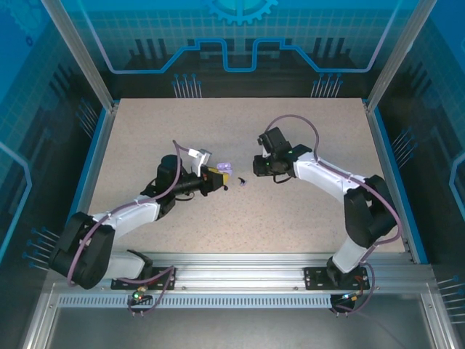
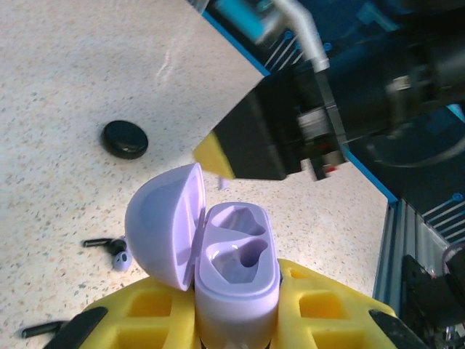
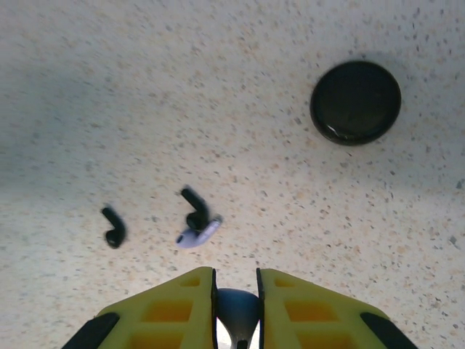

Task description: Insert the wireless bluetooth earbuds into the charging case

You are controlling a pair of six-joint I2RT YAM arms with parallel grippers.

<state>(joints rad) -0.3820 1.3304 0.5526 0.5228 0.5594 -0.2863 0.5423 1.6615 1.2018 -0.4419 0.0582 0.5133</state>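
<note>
The pale lavender charging case (image 2: 236,273) stands upright between the yellow fingers of my left gripper (image 2: 236,291), which is shut on it; the lid is swung open to the left and both wells are empty. My right gripper (image 3: 236,280) is shut on a small lavender earbud (image 3: 238,309), hovering to the right of the case (image 1: 225,169). On the table lie a lavender earbud (image 3: 197,233), a black earbud (image 3: 195,211) touching it and another black earbud (image 3: 112,227). From above, my left gripper (image 1: 216,178) and right gripper (image 1: 256,166) face each other mid-table.
A round black closed case (image 3: 356,102) lies on the speckled table (image 1: 305,211), beyond the loose earbuds (image 1: 242,180). Blue side rails and aluminium posts border the table.
</note>
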